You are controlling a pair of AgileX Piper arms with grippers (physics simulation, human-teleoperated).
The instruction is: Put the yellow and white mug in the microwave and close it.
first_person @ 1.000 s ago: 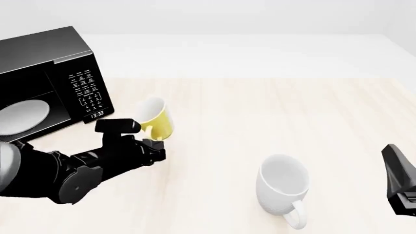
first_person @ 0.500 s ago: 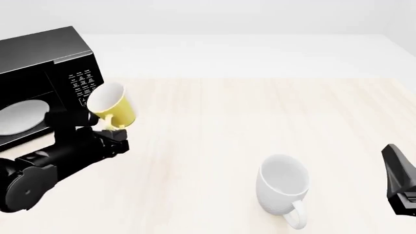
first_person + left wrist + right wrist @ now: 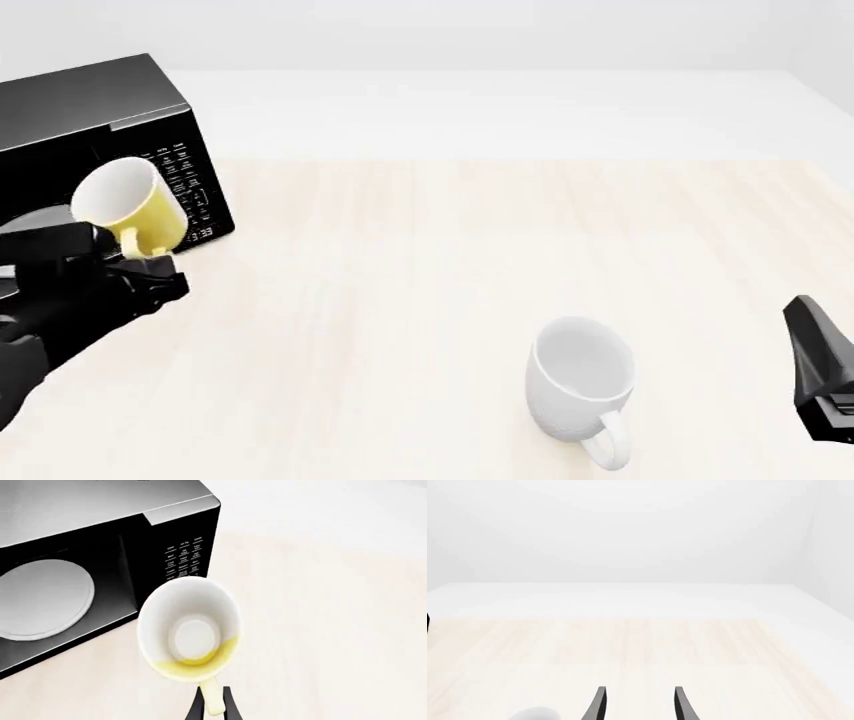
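Note:
The yellow and white mug hangs in the air in front of the black microwave, tilted with its white inside toward the camera. My left gripper is shut on the mug's yellow handle. In the left wrist view the mug sits just before the microwave's keypad panel, with the white turntable plate showing in the open cavity. My right gripper is open and empty at the table's right side, its arm low at the edge.
A larger all-white mug stands upright on the light wood table, handle toward the near edge. Its rim shows faintly in the right wrist view. The microwave door is out of view.
My left gripper has carried the yellow and white mug to the left, from the table's middle-left to right in front of the microwave. The right arm and the white mug have not moved.

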